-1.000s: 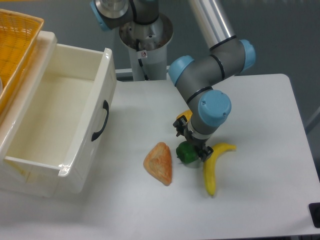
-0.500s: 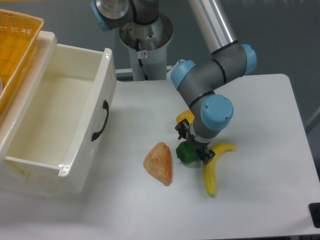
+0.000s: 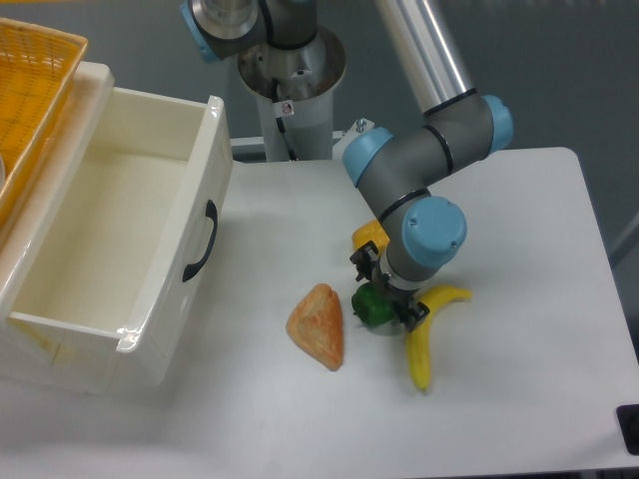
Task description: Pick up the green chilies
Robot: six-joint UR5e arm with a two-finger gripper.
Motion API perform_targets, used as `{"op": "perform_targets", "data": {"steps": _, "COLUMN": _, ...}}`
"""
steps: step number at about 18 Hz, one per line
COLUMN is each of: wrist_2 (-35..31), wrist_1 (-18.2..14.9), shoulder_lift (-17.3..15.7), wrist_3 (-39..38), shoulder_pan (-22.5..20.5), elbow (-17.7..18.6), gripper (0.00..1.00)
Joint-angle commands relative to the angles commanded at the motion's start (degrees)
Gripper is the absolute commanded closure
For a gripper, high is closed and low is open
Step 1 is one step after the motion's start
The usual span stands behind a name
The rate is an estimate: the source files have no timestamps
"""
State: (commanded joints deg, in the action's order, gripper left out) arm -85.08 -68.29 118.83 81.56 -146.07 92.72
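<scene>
End effector (image 3: 387, 295) is sitting directly over the green chilies (image 3: 370, 305), just left of the banana (image 3: 427, 334); finger opening is hidden, can't tell.

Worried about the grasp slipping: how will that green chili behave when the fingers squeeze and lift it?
The green chilies look glossy and lumpy, so they may squirm sideways in the gripper. Rounded, they could roll if released. They seem small and probably light.
</scene>
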Motion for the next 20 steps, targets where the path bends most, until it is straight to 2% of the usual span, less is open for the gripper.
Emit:
{"op": "perform_targets", "data": {"steps": 7, "wrist_2": 0.09, "wrist_1": -0.09, "shoulder_lift": -0.17, "wrist_3": -0.53, "shoulder_pan": 0.00, "elbow": -0.35, "gripper": 0.61}}
{"op": "perform_targets", "data": {"steps": 11, "wrist_2": -0.09, "wrist_1": -0.61, "shoulder_lift": -0.88, "wrist_3": -0.53, "shoulder_pan": -0.09, "elbow": -1.75, "gripper": 0.62}}
{"op": "perform_targets", "data": {"steps": 13, "wrist_2": -0.09, "wrist_1": -1.49, "shoulder_lift": -2.63, "wrist_3": -0.53, "shoulder_pan": -0.26, "elbow": -2.02, "gripper": 0.62}}
{"op": "perform_targets", "data": {"steps": 17, "wrist_2": 0.00, "wrist_1": -4.21, "shoulder_lift": -5.00, "wrist_3": -0.62, "shoulder_pan": -0.79, "elbow": -2.20, "gripper": 0.62}}
{"op": "perform_targets", "data": {"steps": 20, "wrist_2": 0.26, "wrist_1": -8.60, "shoulder_lift": -7.81, "wrist_3": -1.76, "shoulder_pan": -1.05, "elbow": -3.16, "gripper": 0.62}}
